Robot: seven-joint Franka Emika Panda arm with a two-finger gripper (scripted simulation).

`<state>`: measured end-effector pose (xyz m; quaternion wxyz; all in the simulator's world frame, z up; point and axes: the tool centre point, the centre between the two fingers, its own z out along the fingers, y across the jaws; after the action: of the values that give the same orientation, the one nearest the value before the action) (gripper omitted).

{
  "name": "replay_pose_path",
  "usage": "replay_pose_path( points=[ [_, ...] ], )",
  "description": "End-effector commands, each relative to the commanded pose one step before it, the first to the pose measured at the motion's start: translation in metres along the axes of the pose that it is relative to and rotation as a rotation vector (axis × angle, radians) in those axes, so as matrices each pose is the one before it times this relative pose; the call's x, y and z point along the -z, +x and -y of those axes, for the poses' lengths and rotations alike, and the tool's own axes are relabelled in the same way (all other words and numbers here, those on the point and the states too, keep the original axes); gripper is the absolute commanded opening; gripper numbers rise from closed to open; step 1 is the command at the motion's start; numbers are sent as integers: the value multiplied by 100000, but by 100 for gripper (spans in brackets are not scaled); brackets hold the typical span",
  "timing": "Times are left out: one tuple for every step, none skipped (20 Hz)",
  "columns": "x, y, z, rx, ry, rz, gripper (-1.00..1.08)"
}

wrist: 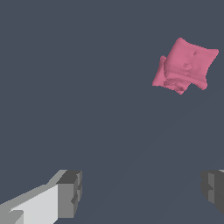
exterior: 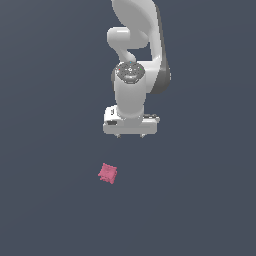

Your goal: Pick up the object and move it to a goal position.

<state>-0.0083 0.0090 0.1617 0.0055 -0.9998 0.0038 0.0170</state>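
Observation:
The object (exterior: 107, 173) is a small pink-red lumpy block lying on the dark grey floor, below and a little toward the exterior view's left of the arm. The wrist view shows the object (wrist: 185, 66) as a pillow-like piece with pinched corners, well apart from the fingers. My gripper (exterior: 130, 136) hangs from the white arm, pointing down, with only its short fingertips showing under the hand. My gripper (wrist: 142, 190) is open, its two dark pads (wrist: 70, 193) spread wide with nothing between them.
A plain dark grey floor (exterior: 200, 200) fills both views. The white arm's links and base (exterior: 135, 45) rise behind the hand in the exterior view.

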Motion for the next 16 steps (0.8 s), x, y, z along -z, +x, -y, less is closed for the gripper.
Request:
replay_pose_path(
  points=[
    [-127,362,-241,-829,12,-53,100],
    [-73,229,-133,-499,15,-55,100],
    [-88,263,-151,-578,19,-63,100],
    [-103,295,-172,-656,21,-71,100],
    [-116,325,-189,-723,21,-79,100],
    [-129,357,-209,-794,19,-87,100],
    [-144,387,-226,-860,17,-95,100],
    [-161,418,-246,-933,15,-104,100],
    [-179,448,-264,-1006,13,-113,100],
    [-198,478,-284,-1078,10,-121,100],
    [-218,507,-303,-1149,6,-131,100],
    [-239,535,-320,-1218,1,-140,100],
    [-261,562,-339,-1288,-5,-149,100],
    [-285,588,-358,-1357,-12,-159,100],
    [-310,612,-374,-1421,-20,-168,100],
    [-326,616,-379,-1442,-28,-173,100]
  ],
)
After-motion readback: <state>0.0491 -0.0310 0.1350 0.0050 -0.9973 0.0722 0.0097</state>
